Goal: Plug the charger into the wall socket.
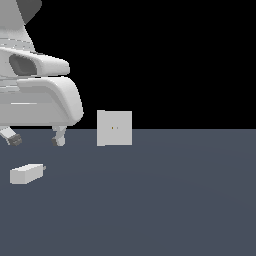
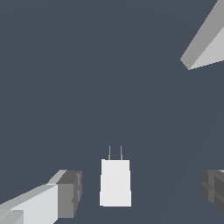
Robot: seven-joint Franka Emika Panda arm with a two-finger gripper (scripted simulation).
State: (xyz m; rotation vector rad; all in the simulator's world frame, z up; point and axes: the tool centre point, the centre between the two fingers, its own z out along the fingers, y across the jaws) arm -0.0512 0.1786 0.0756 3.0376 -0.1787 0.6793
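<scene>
The charger (image 1: pixel 26 173) is plain pale grey with thin darker prongs. The wall socket (image 1: pixel 114 128) is pale grey too, with two tiny, perhaps yellowish, dots. The floor (image 1: pixel 175 200) is slate blue; the gripper (image 2: pixel 142 192) is white with dark grey pads (image 2: pixel 70 193).

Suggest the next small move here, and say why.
Probably lower straight down and close on the charger. It lies on the floor between the open jaws of the gripper, not yet held, prongs toward the wall socket.
</scene>
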